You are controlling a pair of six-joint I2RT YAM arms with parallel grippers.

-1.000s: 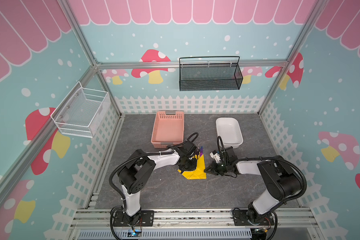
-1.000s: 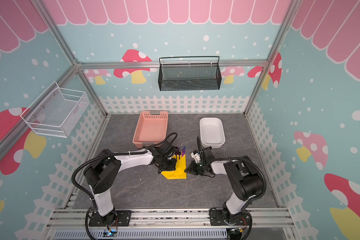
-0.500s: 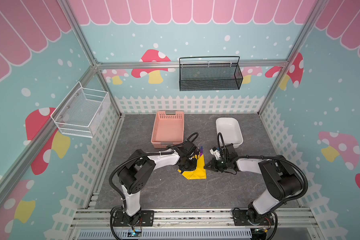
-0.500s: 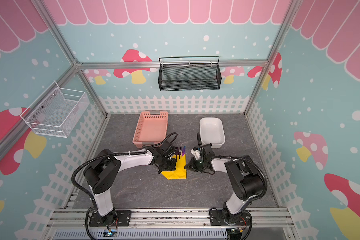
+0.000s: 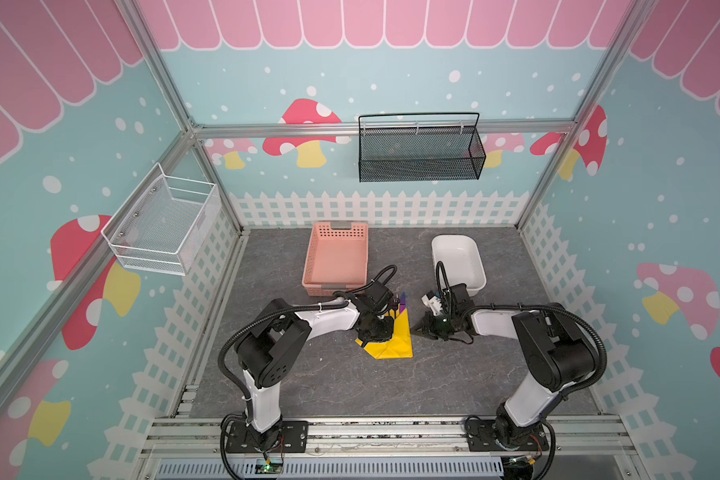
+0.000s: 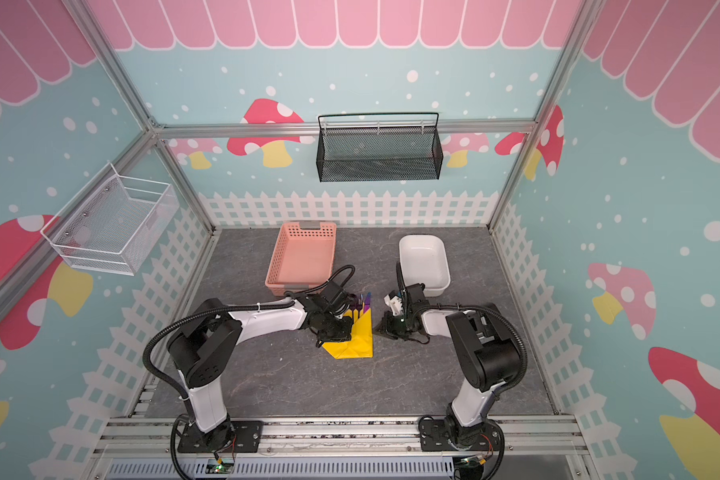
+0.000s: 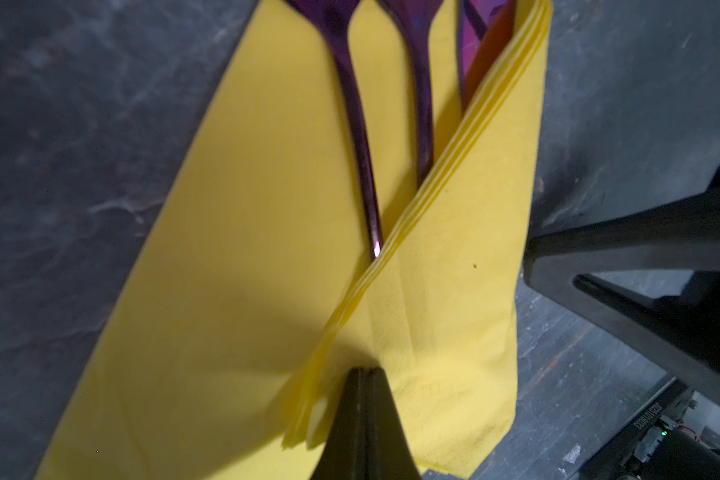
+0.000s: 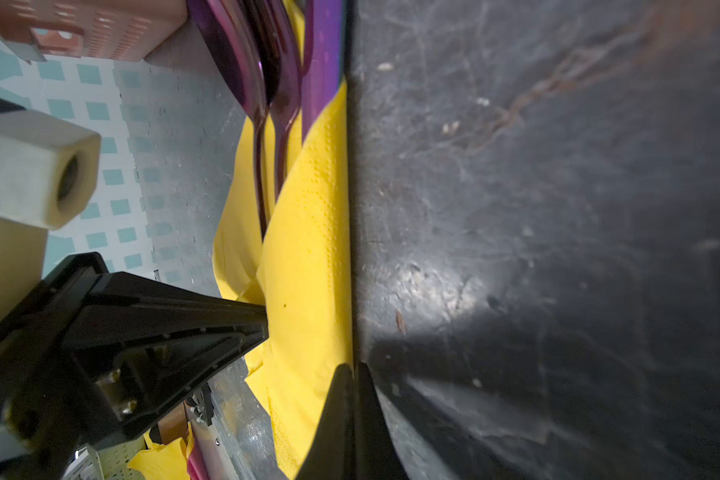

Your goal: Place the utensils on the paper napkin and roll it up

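Rolling step, I'd say: the napkin is lying mid-way on the table, half-folded over the utensils. The left gripper, jaws together, is pressing the flap. The right gripper, also closed and empty, is sitting at the outer fold. Next calls for a sideways push.

Teal mushroom-print walls enclose a grey marbled floor; a black mesh basket hangs at the back

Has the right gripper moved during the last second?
Yes. The right gripper has shifted slightly toward the white bin at the back, beside the paper napkin.
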